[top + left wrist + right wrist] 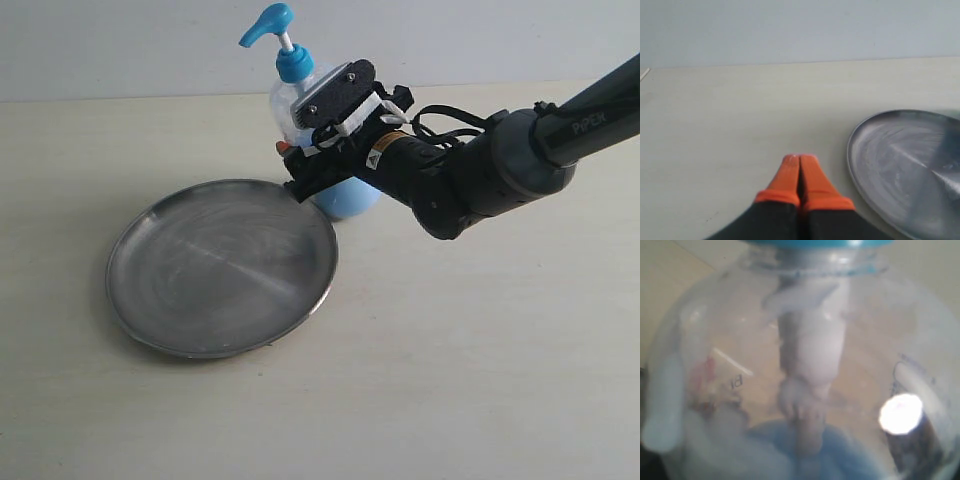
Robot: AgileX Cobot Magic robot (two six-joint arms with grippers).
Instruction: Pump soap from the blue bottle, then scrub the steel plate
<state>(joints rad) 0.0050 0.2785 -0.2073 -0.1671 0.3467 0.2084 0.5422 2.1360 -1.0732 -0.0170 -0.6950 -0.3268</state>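
Note:
The blue bottle point(347, 200) stands just behind the steel plate point(150, 300), its blue pump head point(270, 22) raised. My right gripper point(300, 148) spans the bottle's clear body from the right, one black finger above and one below, shut on it. In the right wrist view the bottle point(805, 365) fills the picture, with light-blue liquid low inside; the fingers barely show. No soap is on the plate. My left gripper point(800, 159) is shut, orange tips together, over bare table beside the plate point(875, 165). It is out of the exterior view.
The pale tabletop point(480, 350) stretches to the front and right of the plate. A grey wall point(120, 50) runs along the back. The right arm point(500, 165) reaches in low from the upper right.

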